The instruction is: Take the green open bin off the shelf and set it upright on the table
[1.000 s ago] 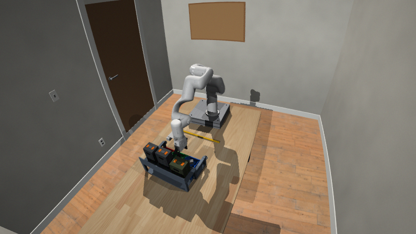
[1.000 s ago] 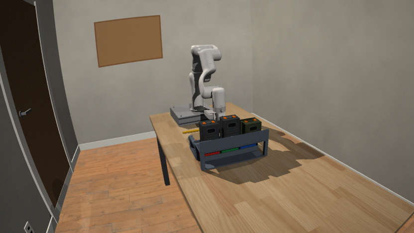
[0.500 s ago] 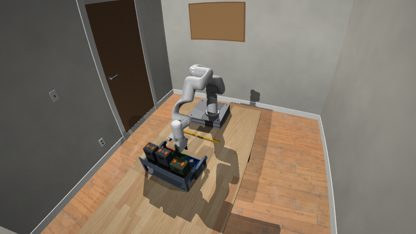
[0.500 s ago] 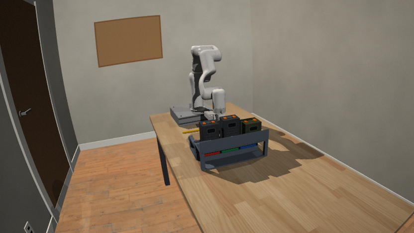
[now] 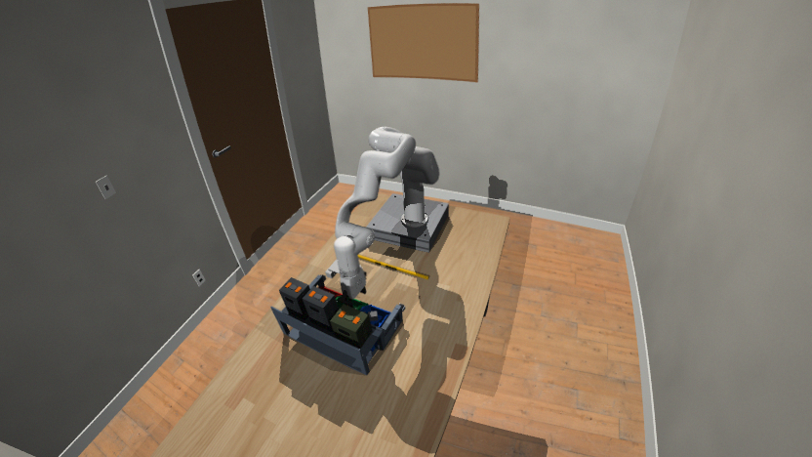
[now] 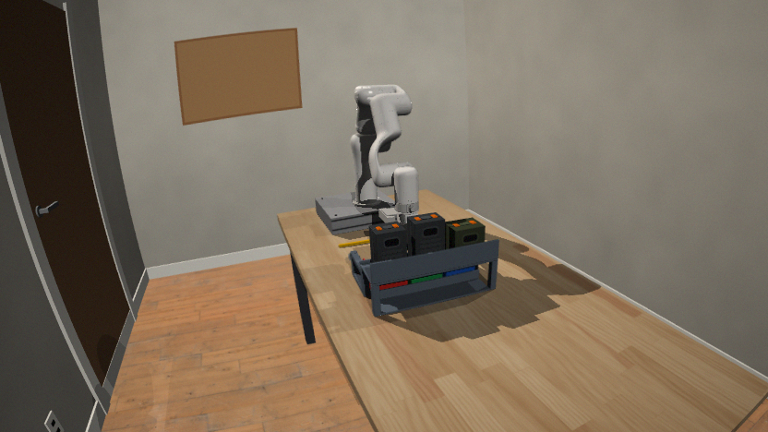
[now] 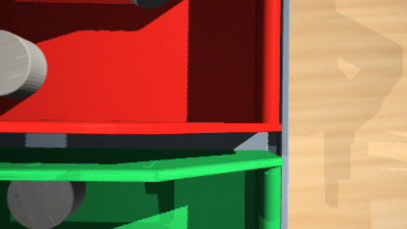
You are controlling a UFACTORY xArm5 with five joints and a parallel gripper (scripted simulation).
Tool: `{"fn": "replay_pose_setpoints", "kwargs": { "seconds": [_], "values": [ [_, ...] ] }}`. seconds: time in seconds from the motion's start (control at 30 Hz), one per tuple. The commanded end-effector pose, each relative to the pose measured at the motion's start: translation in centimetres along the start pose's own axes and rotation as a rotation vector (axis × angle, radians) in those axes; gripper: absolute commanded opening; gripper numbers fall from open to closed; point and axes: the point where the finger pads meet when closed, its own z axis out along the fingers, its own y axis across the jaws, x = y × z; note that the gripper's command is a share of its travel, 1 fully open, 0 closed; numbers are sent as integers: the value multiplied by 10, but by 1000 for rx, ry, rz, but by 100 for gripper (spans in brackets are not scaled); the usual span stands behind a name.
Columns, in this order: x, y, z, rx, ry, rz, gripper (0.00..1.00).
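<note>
The green open bin [image 7: 147, 196] sits on the lower level of the grey shelf [image 5: 333, 335], between a red bin [image 7: 122, 64] and a blue bin [image 5: 379, 315]. In the wrist view a grey cylinder [image 7: 44, 203] lies in the green bin and another [image 7: 20, 64] in the red bin. The green bin's front shows as a strip in the exterior view [image 6: 426, 278]. My gripper [image 5: 348, 294] hangs open and empty close above the back of the shelf, over the red and green bins' shared edge. Its fingers are out of the wrist view.
Two dark cases with orange latches [image 6: 388, 241] [image 6: 426, 232] and an olive case [image 6: 466, 231] stand on the shelf's top. A yellow ruler [image 5: 394, 267] lies between the shelf and the arm's base [image 5: 408, 222]. The table's left edge is close to the shelf.
</note>
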Motion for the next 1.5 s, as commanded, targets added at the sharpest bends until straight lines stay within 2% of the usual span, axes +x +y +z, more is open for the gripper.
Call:
{"fn": "replay_pose_setpoints", "kwargs": {
  "seconds": [0.0, 1.17, 1.2, 1.47],
  "values": [
    [0, -1, 1, 4, -4, 0, 100],
    [0, -1, 1, 4, -4, 0, 100],
    [0, -1, 1, 4, 0, 0, 0],
    [0, -1, 1, 4, 0, 0, 0]
  ]
}}
